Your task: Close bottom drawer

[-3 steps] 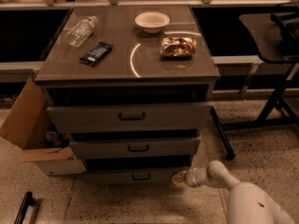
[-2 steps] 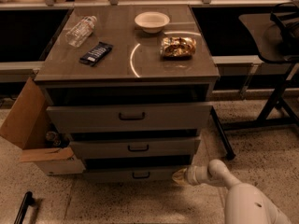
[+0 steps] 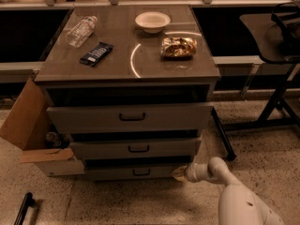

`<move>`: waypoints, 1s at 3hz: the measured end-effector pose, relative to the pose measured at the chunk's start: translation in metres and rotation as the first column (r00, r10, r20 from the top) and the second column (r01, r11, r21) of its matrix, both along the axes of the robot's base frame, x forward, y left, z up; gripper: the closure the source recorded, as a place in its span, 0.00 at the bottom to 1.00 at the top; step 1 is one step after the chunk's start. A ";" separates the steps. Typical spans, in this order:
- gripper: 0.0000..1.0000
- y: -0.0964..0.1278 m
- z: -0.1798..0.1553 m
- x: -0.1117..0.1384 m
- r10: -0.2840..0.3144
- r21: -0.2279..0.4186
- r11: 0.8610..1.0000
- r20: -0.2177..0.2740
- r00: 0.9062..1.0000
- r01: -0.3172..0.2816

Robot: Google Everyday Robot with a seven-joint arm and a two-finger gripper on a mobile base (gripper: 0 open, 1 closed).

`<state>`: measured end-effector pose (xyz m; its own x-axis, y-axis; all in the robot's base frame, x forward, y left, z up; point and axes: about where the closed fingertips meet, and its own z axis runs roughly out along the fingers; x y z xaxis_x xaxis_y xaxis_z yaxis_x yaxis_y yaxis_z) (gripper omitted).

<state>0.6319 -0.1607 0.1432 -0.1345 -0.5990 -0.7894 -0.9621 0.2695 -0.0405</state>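
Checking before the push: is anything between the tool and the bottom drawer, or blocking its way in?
Nothing visible does. The tool is at the right end of the bottom drawer front; the drawer's inside is hidden from view.

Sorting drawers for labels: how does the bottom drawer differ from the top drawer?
The top drawer has a tall front; the bottom drawer has a low, flat one. The top drawer's pull is wider than the bottom drawer's. The gripper sits by the bottom drawer's right front corner; nothing is near the top drawer's front. Both are grey with a dark centre pull, and both stand partly open.
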 end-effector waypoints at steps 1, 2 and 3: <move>1.00 0.002 0.000 0.006 0.005 0.017 1.000 -0.001 1.000 -0.005; 1.00 0.002 0.000 0.003 0.006 0.017 1.000 -0.001 1.000 -0.006; 1.00 0.006 0.016 -0.007 0.082 0.045 0.996 0.013 0.997 -0.082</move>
<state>0.6248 -0.1546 0.1592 -0.0778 -0.5709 -0.8173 -0.9806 0.1917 -0.0405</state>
